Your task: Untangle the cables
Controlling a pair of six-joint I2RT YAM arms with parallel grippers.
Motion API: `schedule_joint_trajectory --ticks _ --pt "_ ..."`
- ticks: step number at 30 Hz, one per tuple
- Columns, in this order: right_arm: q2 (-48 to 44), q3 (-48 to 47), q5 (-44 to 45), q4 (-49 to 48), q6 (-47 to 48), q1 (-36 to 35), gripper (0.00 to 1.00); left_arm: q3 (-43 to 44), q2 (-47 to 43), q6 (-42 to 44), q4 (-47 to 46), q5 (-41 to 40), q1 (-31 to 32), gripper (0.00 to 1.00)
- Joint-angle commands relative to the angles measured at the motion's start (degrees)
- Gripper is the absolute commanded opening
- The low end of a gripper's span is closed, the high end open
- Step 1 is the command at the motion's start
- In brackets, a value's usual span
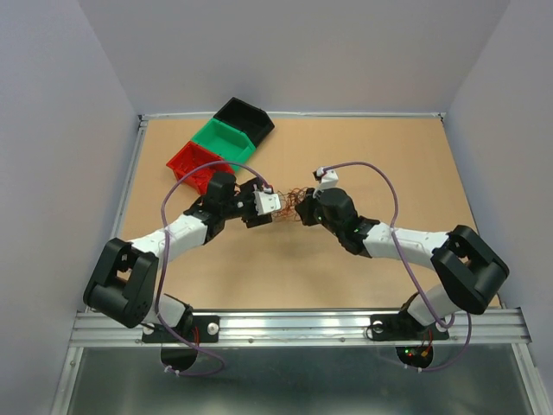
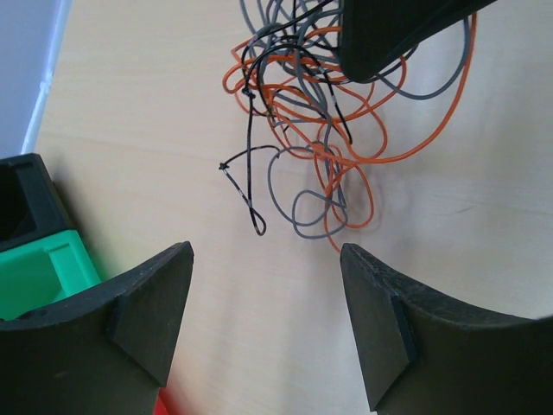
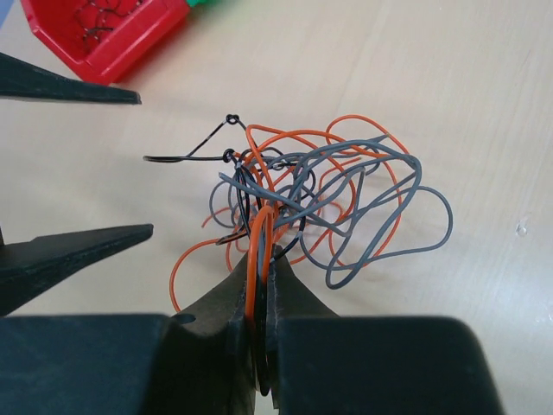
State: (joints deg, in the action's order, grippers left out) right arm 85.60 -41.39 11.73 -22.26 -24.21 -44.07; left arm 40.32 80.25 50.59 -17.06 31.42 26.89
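Pinching an orange loop of the cables [image 3: 304, 203] in my right gripper [image 3: 262, 252], I hold my left gripper [image 2: 265, 257] spread wide just beside the cables.

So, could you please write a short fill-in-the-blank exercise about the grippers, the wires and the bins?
The right gripper is shut on an ___ wire of the tangle.
The left gripper stands ___, holding nothing.
Between the red bin and the black bin sits the ___ bin.
Missing words: orange; open; green.

Overhead camera looks down; close wrist cameras share the cables [image 3: 302, 203]
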Motion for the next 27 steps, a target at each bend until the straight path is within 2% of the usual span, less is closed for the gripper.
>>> schedule_joint_trajectory --ticks 1,10,13,15,18,19,21,23,27 --pt "-2.19 1.57 -1.70 -2.96 1.53 -0.75 0.01 -0.24 -2.99 1.62 0.01 4.44 0.35 0.79" --pt "-1.58 1.13 -1.88 -2.79 1.88 -1.72 0.01 -0.24 -3.26 1.18 0.27 5.93 0.26 0.76" --pt "-1.49 1.22 -2.06 -3.31 1.88 -1.98 0.00 1.08 -1.51 0.57 0.62 5.94 0.35 0.73" --pt "-1.23 1.22 -2.14 -3.75 1.97 -2.07 0.00 2.75 0.60 0.22 1.85 5.93 0.35 0.68" --pt "-0.88 1.13 -2.23 -3.93 2.23 -2.33 0.00 4.77 2.80 0.04 3.34 6.11 0.44 0.44" --pt "-0.79 1.13 -2.32 -3.93 2.23 -2.33 0.01 5.29 3.07 -0.05 3.70 6.02 0.44 0.23" --pt "-0.61 1.13 -1.62 -3.93 1.97 -2.24 0.01 5.91 3.07 -0.14 4.49 5.93 0.44 0.10" --pt "0.43 1.31 0.82 -3.93 0.57 -2.33 0.01 5.83 1.94 -0.23 4.84 6.28 0.44 0.00" --pt "3.42 0.69 3.56 -3.67 -1.72 -2.07 0.01 6.18 -3.32 -0.93 8.08 8.39 0.35 0.00"
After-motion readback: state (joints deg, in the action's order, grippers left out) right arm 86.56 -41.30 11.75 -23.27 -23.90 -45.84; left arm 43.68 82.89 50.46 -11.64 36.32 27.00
